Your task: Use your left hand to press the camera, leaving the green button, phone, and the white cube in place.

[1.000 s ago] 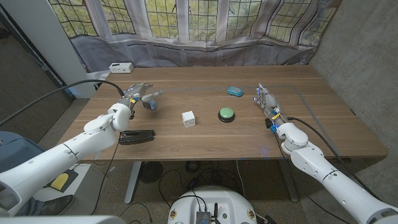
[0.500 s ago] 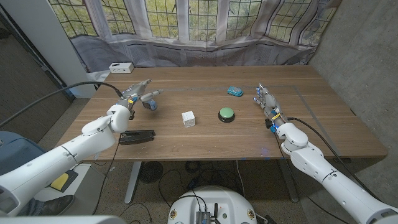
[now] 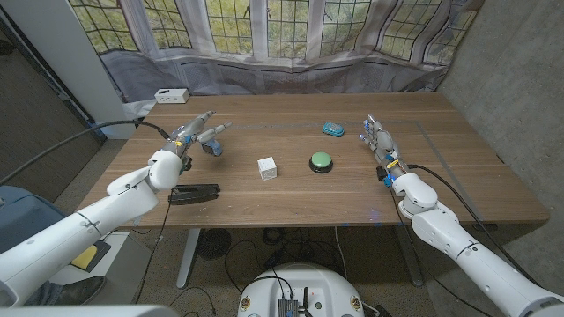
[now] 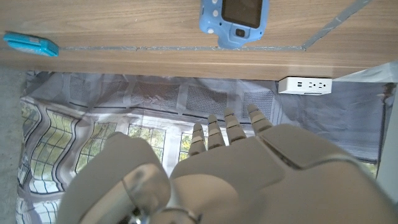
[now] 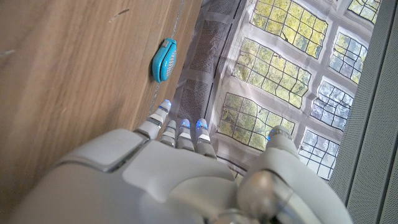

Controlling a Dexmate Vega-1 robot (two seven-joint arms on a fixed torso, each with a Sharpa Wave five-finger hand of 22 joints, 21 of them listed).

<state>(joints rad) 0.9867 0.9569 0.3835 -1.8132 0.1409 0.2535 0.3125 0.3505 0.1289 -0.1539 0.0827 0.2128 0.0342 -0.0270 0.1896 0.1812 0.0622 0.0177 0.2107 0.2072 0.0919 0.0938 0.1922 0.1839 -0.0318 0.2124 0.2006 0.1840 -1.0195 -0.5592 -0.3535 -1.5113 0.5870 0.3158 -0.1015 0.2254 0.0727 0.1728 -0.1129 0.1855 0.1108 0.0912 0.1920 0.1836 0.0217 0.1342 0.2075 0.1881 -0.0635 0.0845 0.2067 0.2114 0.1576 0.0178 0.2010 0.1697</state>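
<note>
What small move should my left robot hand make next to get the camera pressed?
Probably lower the left robot hand straight down, fingers first, onto the blue camera. In the head view the fingers are spread above and just behind the camera, not visibly touching it. The phone and white cube lie off to the side, so a short vertical drop should leave them alone.

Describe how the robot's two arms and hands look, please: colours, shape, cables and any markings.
Both arms have smooth, rounded white shells with ball-like joints. The left hand and right hand are pale grey with slim fingers; small blue and yellow marks show on them in the head view. A black cable runs along the left arm, and another black cable trails along the right forearm.
</note>
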